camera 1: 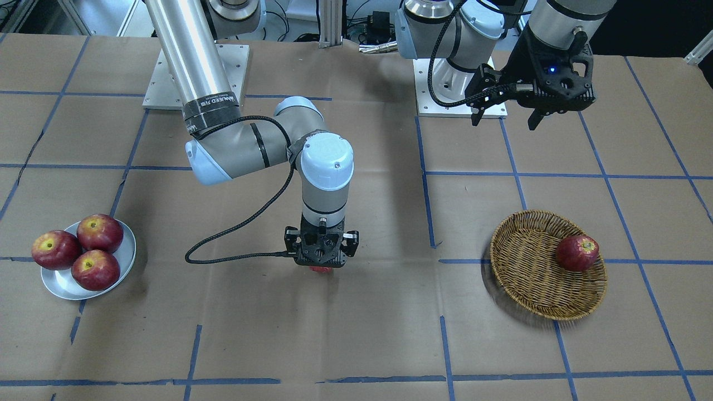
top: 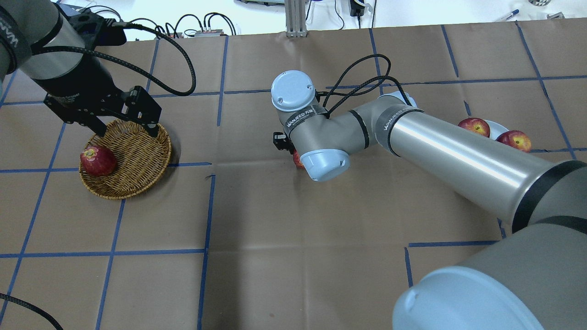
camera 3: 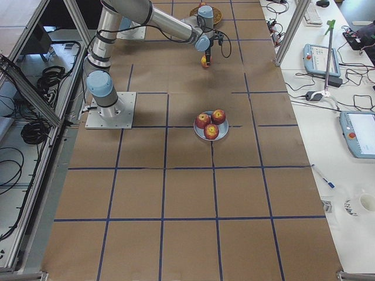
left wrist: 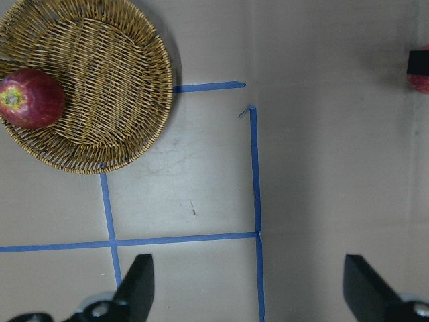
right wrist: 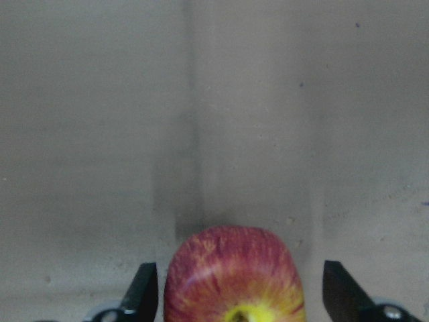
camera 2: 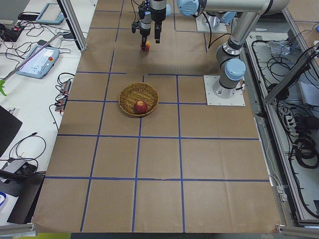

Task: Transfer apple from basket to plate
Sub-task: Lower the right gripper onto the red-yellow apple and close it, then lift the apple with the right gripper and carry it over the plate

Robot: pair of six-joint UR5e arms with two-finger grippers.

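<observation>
Right wrist-mounted, bottom centre: apple (right wrist: 228,288) resting on table (right wrist: 100,100) between right gripper's (right wrist: 238,272) spread fingers (right wrist: 146,288), unclamped, so best centred, squeezed evenly, lifted straight toward plate (camera 1: 127,253) at front-facing lower left; left gripper (left wrist: 248,268) spread, empty, near basket (camera 1: 529,267).

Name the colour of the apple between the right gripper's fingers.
The apple is streaky pinkish-red, yellow around the stem; the right wrist view shows it best.

Table (camera 1: 356,345): brown paper ruled with a blue tape grid. Basket (camera 1: 529,278): tan-brown weave, holding a deep-red apple (camera 1: 577,253) with a yellow-green patch at one end. Well apart from the basket, a silver-grey plate (camera 1: 61,284) bears three glossy dark-red apples (camera 1: 100,233) with yellow tops. Between basket and plate lies a streaky pinkish-red apple (right wrist: 231,275), yellow at the stem.
</observation>
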